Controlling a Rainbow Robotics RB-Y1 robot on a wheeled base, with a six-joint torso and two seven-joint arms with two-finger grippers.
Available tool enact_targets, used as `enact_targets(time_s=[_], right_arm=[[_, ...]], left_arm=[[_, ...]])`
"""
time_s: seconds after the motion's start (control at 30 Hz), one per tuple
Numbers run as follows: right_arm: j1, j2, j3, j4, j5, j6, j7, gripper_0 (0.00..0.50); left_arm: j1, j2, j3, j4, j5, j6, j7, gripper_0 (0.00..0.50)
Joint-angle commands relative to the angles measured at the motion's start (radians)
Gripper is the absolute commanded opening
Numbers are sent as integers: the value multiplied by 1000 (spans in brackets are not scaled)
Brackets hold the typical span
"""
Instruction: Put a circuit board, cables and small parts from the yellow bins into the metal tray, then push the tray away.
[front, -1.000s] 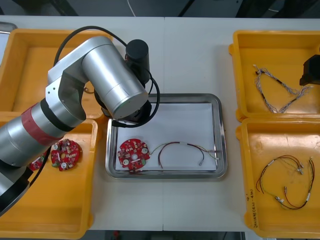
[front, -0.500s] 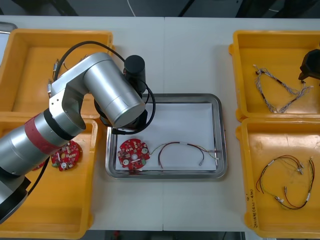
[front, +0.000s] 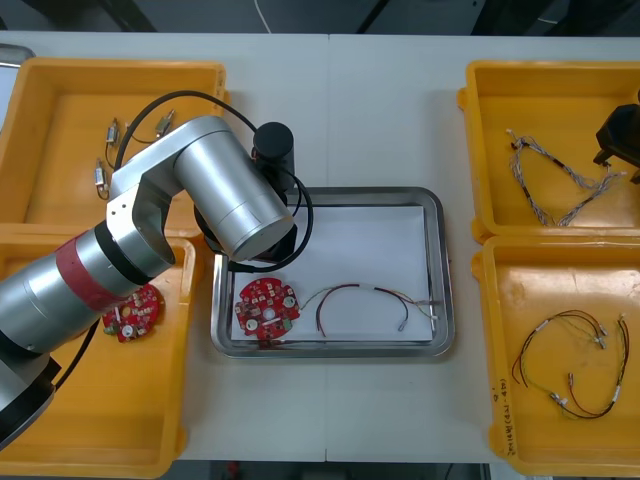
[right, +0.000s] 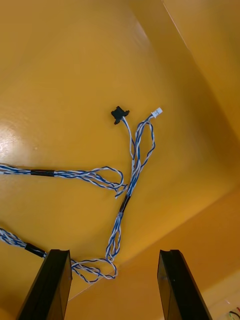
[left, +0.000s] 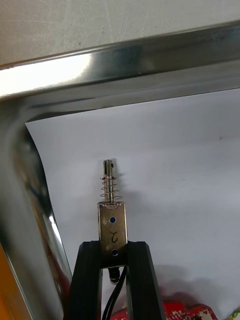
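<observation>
My left gripper (left: 114, 247) is shut on a small metal part (left: 113, 220) with a spring at its tip. It holds the part just above the white inside of the metal tray (left: 125, 55), near a corner. In the front view the silver left arm (front: 230, 190) covers the left end of the tray (front: 441, 270). Inside lie a round red circuit board (front: 267, 307) and a red and yellow cable (front: 365, 298). My right gripper (right: 112, 260) is open above a twisted blue and white cable (right: 132, 170) in the far right bin (front: 490, 120).
The far left bin (front: 40, 120) holds several small metal parts (front: 108, 150). Another circuit board (front: 132, 310) lies in the near left bin (front: 100, 420). In the near right bin (front: 500, 300) are red, yellow and black cables (front: 570, 360).
My left arm has swung from the far left bin towards the tray, uncovering the small parts there. The right gripper has shifted slightly over its bin.
</observation>
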Motion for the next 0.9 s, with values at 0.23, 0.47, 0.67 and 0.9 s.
enact_targets(time_s=[0.23, 0.47, 0.67, 0.9], right_arm=[[-46, 8, -26, 50, -8, -49, -233, 500], [-44, 20, -24, 84, -7, -87, -254, 500], [-44, 23, -20, 133, -10, -139, -260, 500], [-44, 34, 2, 191, -21, -198, -279, 500]], left_arm=[[8, -9, -14, -22, -7, -9, 106, 500], [9, -4, -15, -42, -4, -7, 122, 500], [8, 2, -4, -80, -6, 6, 134, 500], [8, 11, 75, -171, 8, 86, 143, 500]])
